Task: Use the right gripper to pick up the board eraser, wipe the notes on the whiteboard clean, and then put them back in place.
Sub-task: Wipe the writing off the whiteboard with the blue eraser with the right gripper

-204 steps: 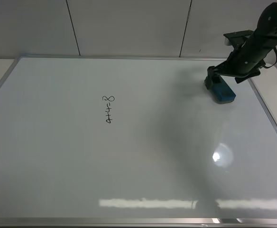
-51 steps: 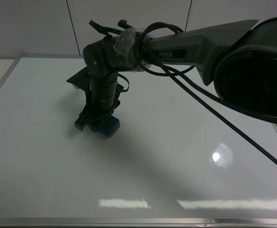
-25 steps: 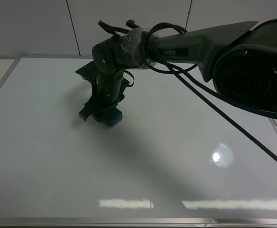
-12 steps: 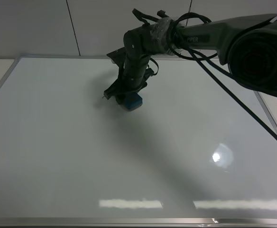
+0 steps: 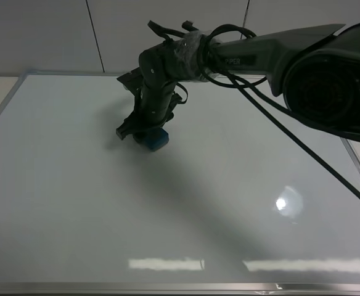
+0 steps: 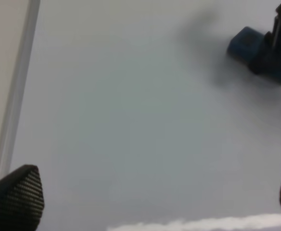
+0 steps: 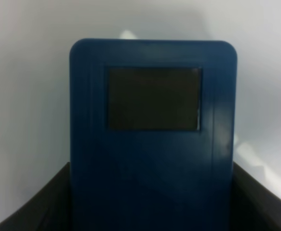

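The blue board eraser (image 5: 158, 140) lies flat against the whiteboard (image 5: 75, 203), left of centre toward the back. My right gripper (image 5: 144, 131) is shut on it, with the arm reaching across from the right. In the right wrist view the eraser (image 7: 152, 134) fills the frame between the dark fingers (image 7: 30, 209). No notes show on the board; its surface looks blank. My left gripper (image 6: 152, 195) is open and empty, hovering over the board's left part. The left wrist view shows the eraser (image 6: 246, 44) held by the right gripper (image 6: 275, 45).
The whiteboard's metal frame (image 5: 1, 106) runs along the left edge and shows in the left wrist view (image 6: 18, 91). Black cables (image 5: 278, 132) trail from the right arm over the board's right half. Ceiling light glare (image 5: 288, 202) lies on the board at the front right.
The right gripper with the eraser has slid left and slightly toward the front since half a second ago. The handwritten notes seen in the oldest frame are gone.
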